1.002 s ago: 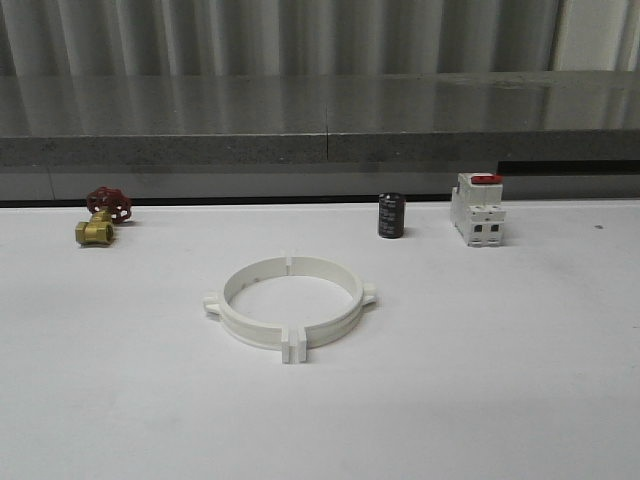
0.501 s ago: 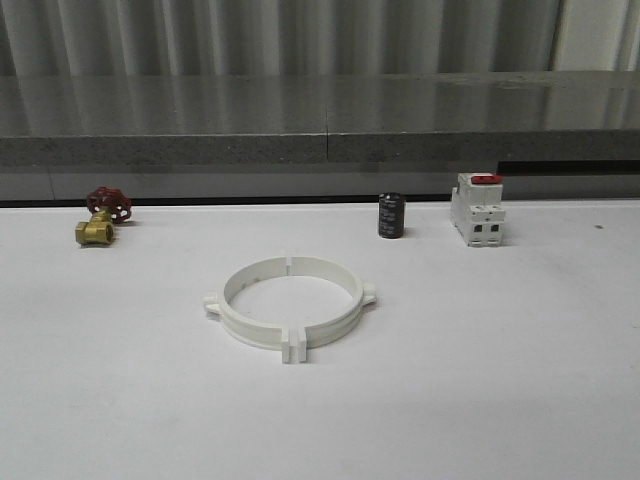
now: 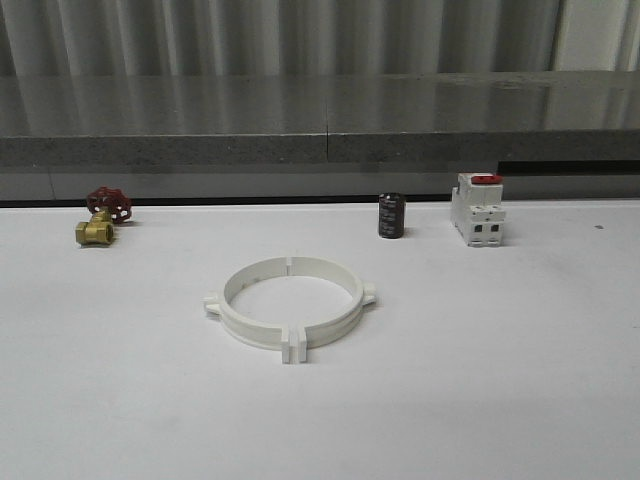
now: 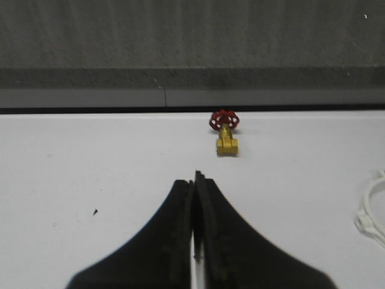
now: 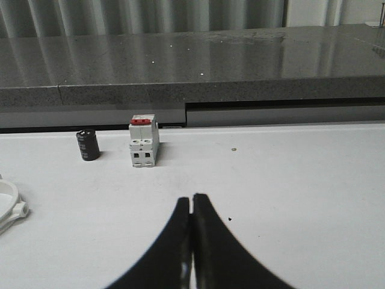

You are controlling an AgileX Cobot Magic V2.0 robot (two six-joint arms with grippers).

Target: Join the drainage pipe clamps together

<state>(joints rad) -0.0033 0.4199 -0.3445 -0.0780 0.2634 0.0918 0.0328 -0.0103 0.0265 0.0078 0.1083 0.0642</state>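
Both pincers are pressed together on nothing: left gripper (image 4: 194, 180), right gripper (image 5: 191, 201). Mid-table, the two drainage pipe clamps (image 3: 288, 301) sit joined as a ring on the white table (image 3: 500, 380), cut off at each wrist view's edge.

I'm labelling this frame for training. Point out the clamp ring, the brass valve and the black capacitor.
clamp ring (image 3: 262, 331): front view, near-left wall of the ring.
brass valve (image 3: 96, 231): front view, brass body below the red handwheel.
black capacitor (image 3: 391, 217): front view, middle of its side.

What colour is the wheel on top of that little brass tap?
Dark red. The wheel on the brass tap shows best in the left wrist view.
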